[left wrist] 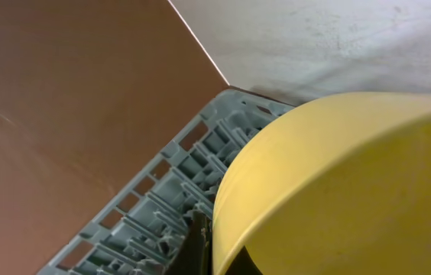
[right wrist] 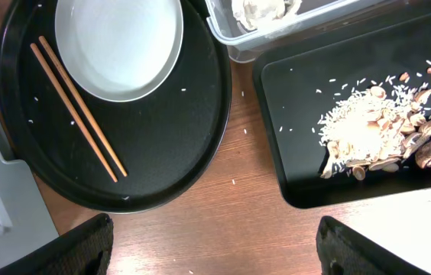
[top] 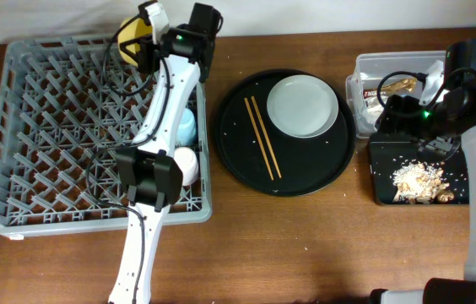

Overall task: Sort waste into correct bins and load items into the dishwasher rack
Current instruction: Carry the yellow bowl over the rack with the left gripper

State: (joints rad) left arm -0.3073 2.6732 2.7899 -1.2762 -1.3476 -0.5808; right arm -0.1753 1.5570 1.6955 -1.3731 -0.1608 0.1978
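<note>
The left fingers (top: pixel 148 27) are gripping the yellow bowl (left wrist: pixel 338 183), tilting it on edge at the far side of the rack (top: pixel 44 127), near the wall. The right fingers (right wrist: pixel 78 248) are hanging wide apart and empty above the desk (right wrist: pixel 223 206), between the round tray (right wrist: pixel 170 145) and the black tray (right wrist: pixel 299 160). The plate (top: pixel 303 105) and chopsticks (top: pixel 263 137) are lying on the round tray. Scraps (right wrist: pixel 376 134) are sitting in the black tray and tissue (right wrist: pixel 261 9) in the tub (top: pixel 360 63). The blue cup (top: pixel 186 125) and white cup (top: pixel 186 162) are resting in the rack.
</note>
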